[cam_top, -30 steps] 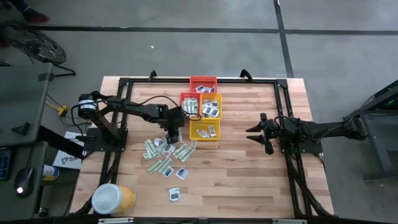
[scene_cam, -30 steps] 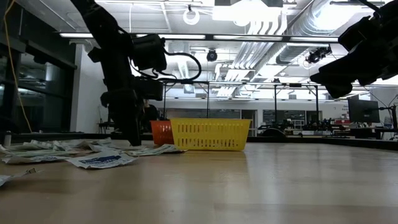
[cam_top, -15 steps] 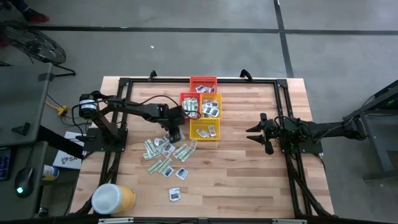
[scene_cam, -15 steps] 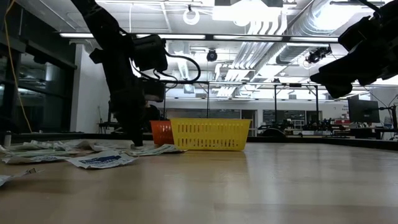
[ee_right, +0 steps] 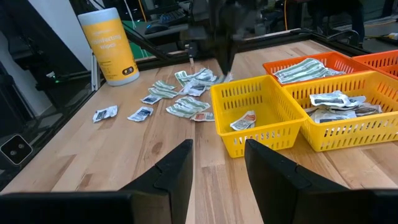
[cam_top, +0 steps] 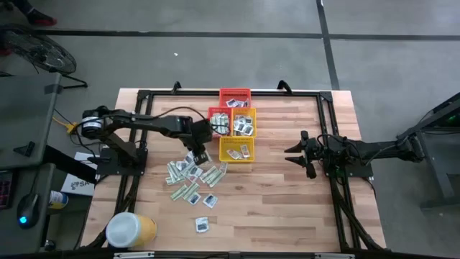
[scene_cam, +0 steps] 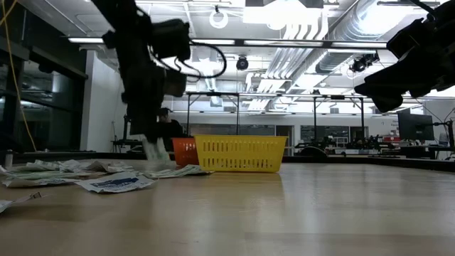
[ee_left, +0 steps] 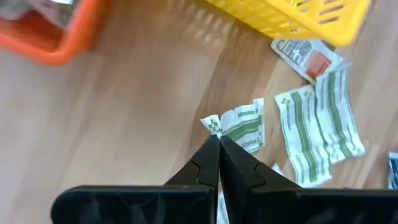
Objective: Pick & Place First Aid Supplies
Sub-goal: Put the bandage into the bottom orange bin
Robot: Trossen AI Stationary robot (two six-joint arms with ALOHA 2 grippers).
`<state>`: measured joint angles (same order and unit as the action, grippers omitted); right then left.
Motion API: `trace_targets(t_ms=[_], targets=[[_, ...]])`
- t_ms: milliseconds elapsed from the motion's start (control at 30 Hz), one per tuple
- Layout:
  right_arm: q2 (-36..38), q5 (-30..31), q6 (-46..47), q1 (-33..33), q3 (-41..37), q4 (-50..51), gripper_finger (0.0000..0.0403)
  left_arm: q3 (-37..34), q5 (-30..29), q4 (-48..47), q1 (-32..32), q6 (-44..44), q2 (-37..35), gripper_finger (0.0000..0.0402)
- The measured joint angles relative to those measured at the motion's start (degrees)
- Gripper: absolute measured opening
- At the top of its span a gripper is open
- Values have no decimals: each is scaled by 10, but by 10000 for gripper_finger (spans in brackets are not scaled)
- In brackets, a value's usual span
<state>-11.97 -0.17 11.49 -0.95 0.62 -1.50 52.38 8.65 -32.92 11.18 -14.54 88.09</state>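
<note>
Hanging pinched in the left claw (ee_left: 217, 140): a green-and-white packet (ee_left: 239, 124)

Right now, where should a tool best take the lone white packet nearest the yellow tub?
Probably pinch the lone white packet by one edge, coming straight down: it lies flat on the table, apart from the pile. The left tool, shut on a green-and-white packet above the pile, is nearer.

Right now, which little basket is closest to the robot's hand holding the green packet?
The orange basket, right beside the left gripper pinching a green-and-white packet. The yellow baskets and the red one sit farther off.
</note>
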Motion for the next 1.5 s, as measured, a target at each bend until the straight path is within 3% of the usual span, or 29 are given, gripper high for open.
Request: trace_targets(t_ms=[133,267,400,867,1167,1500], targets=[[0,0,0,0,0,0,139,63,-22,-60,0,27,-12,1],[0,0,0,0,0,0,139,141,-80,-122,2,79,-13,1],[0,0,0,0,0,0,139,193,-124,-126,18,129,-6,1],[0,0,0,0,0,0,139,278,-103,-124,109,209,89,0],[0,0,0,0,0,0,139,302,-80,-125,126,308,144,0],[0,0,0,0,0,0,139,302,-92,-123,126,338,177,3]])
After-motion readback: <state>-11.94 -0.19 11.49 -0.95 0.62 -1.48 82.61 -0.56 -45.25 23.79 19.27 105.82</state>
